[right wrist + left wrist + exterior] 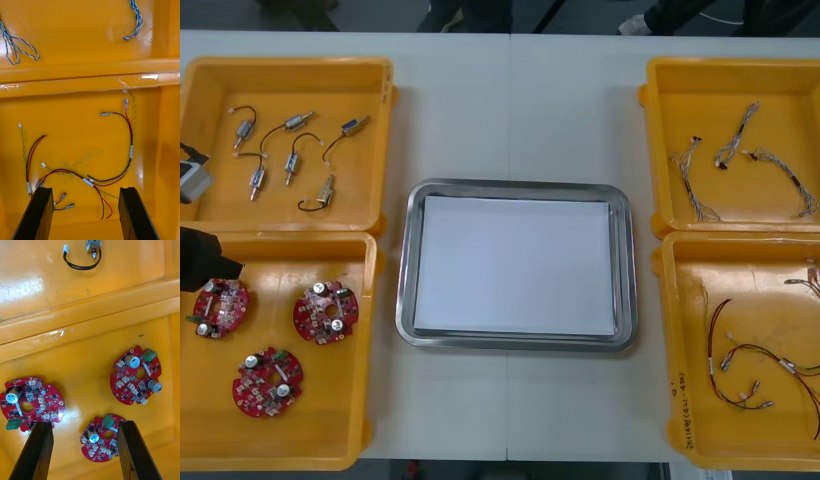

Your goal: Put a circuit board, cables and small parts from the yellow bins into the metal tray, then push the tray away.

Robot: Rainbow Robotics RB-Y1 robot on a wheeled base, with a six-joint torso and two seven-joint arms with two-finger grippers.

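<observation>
Over a yellow bin (93, 352) the left end effector (84, 425) is seen spread; one circuit board (102, 437) lies flat between its fingers (37, 450), so this arm is judged nearer; the right end effector (84, 189), likewise spread, is held above red and yellow cables (88, 182).

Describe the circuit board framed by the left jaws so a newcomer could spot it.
Find the near yellow bin on the robot's left, holding three red circuit boards. The target board lies nearest the robot, alone in front of the other two, framed by the left gripper's open jaws.
</observation>
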